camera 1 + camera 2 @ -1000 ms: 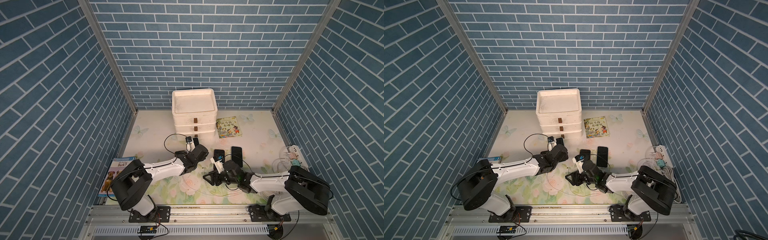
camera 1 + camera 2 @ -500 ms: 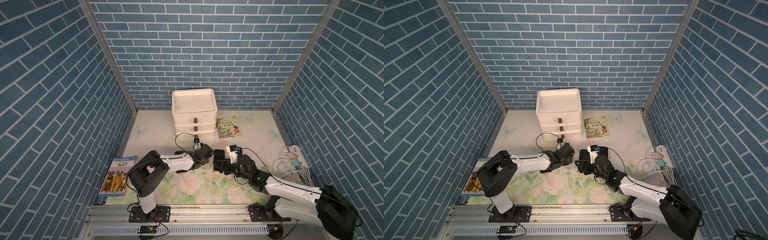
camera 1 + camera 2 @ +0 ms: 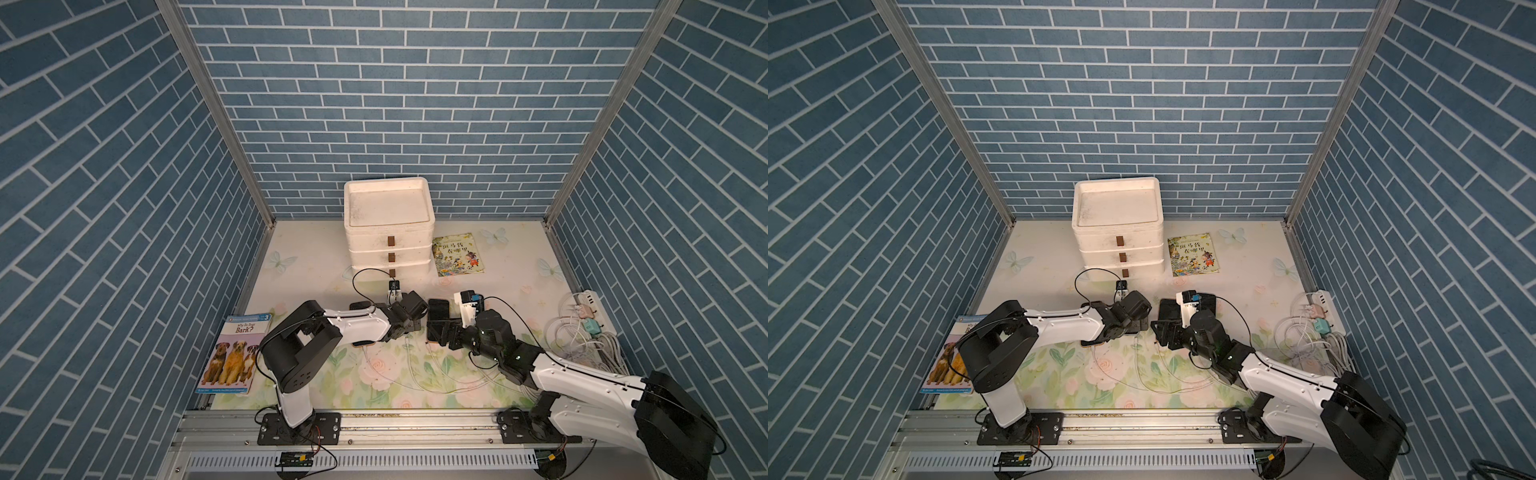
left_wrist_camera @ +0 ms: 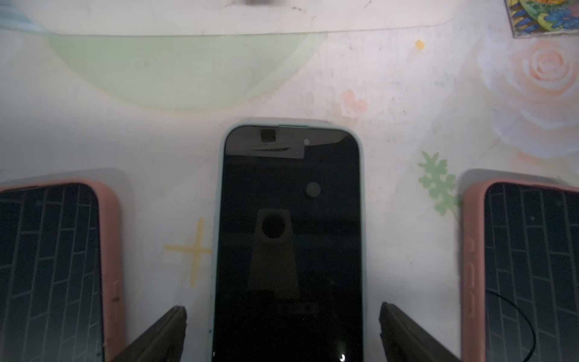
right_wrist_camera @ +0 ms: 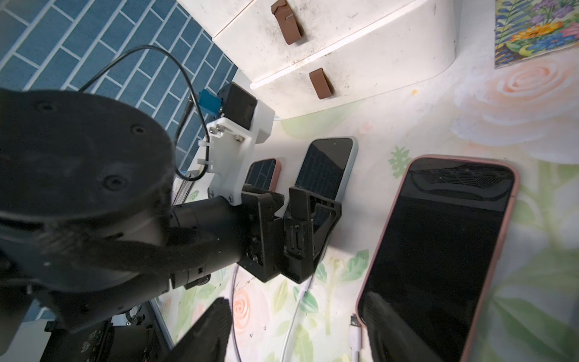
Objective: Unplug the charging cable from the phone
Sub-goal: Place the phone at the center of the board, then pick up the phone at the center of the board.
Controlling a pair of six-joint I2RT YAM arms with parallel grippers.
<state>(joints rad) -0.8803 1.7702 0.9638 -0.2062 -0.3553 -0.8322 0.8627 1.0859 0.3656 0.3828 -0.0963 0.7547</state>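
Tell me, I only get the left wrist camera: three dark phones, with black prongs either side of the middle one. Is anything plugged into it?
Observer: The right wrist view shows a white cable running to the middle phone's near end, under the left claw; the joint is hidden.
Operator: Where's the other arm?
Observer: The right claw is open, and its camera shows that cable on the table below its fingers.
Operator: Where does it lead?
Observer: In both top views it seems to head towards a cable bundle beside a power strip.
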